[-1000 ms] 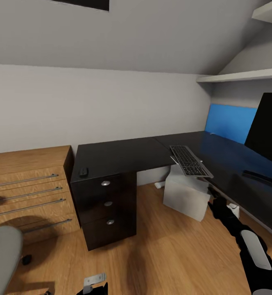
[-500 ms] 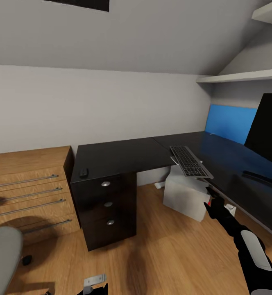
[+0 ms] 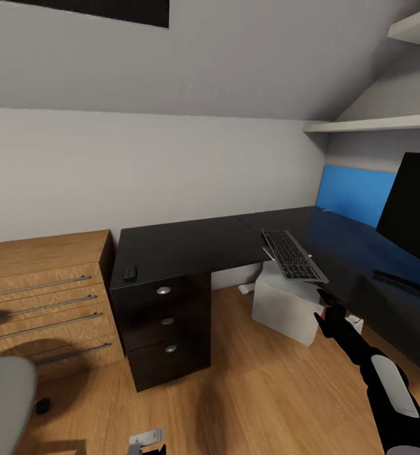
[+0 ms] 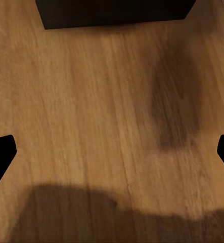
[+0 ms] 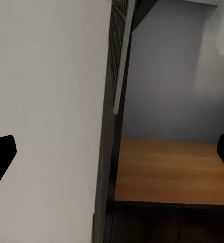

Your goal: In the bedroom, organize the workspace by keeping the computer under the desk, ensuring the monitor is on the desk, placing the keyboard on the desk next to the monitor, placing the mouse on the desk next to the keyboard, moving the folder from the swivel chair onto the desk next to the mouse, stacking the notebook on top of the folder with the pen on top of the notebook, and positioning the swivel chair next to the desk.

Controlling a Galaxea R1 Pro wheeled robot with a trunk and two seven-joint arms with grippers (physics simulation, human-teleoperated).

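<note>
On the desk (image 3: pixel 191 243) we see monitor (image 3: pixel 412 202), mouse (image 3: pixel 129 273) and overhanging keyboard (image 3: pixel 292 254); folder, notebook and pen are not there. Both claws gape empty.

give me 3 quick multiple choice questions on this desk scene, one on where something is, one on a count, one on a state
1. Where is the mouse?
A. on the desk corner above the drawers
B. on the floor
C. on the keyboard

2. How many silver knobs are on the desk drawers?
A. one
B. three
C. five

3. How does the keyboard lie?
A. flat in the desk's middle
B. partly past the desk's front edge, above the computer
C. upright against the monitor

Answers:
1 A, it sits near that corner.
2 B, one knob per drawer front.
3 B, its near end overhangs the edge.
</note>
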